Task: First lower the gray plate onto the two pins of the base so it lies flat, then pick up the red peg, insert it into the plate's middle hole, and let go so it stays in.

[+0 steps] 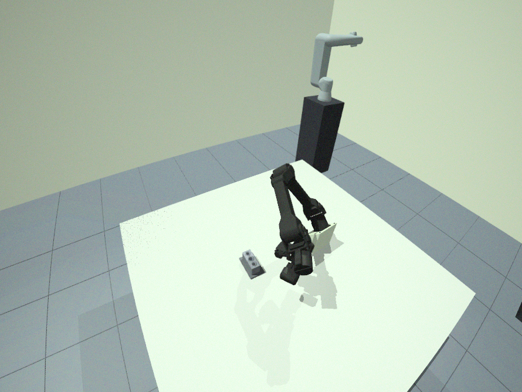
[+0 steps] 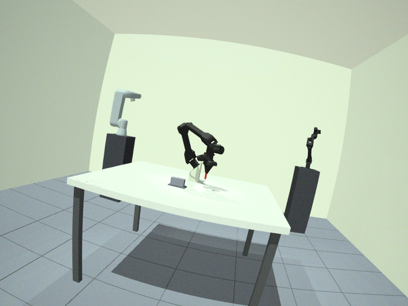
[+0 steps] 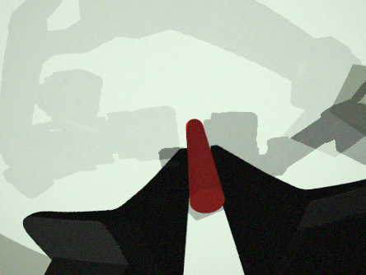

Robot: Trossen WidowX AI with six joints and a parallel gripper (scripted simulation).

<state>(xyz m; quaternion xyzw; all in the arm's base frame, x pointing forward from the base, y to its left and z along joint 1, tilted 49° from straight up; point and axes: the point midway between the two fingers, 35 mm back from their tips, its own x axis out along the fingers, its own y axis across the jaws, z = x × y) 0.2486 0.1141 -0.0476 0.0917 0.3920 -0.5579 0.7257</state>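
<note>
Item: red peg (image 2: pixel 205 175) (image 3: pixel 204 173), one; clamped between the fingers (image 2: pixel 207 169), roughly upright, lower end raised off the bench (image 1: pixel 379 316) (image 2: pixel 230 210), presumably for a downward insertion.
Item: gray holed block (image 1: pixel 252 261) (image 2: pixel 178 181), left of the peg, standing on a wider foot (image 1: pixel 253 276) (image 2: pixel 177 186); three openings in line, the middle one the likely target. Plate and base cannot be told apart with certainty; plate seating, seemingly done, would keep that hole steady.

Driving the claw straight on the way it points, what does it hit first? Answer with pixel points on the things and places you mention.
Probably the table (image 1: pixel 202 328) (image 2: pixel 148 194) (image 3: pixel 136 82), met first by the tip of the held peg (image 2: pixel 205 175) (image 3: pixel 203 173); how much gap remains is unclear.
</note>
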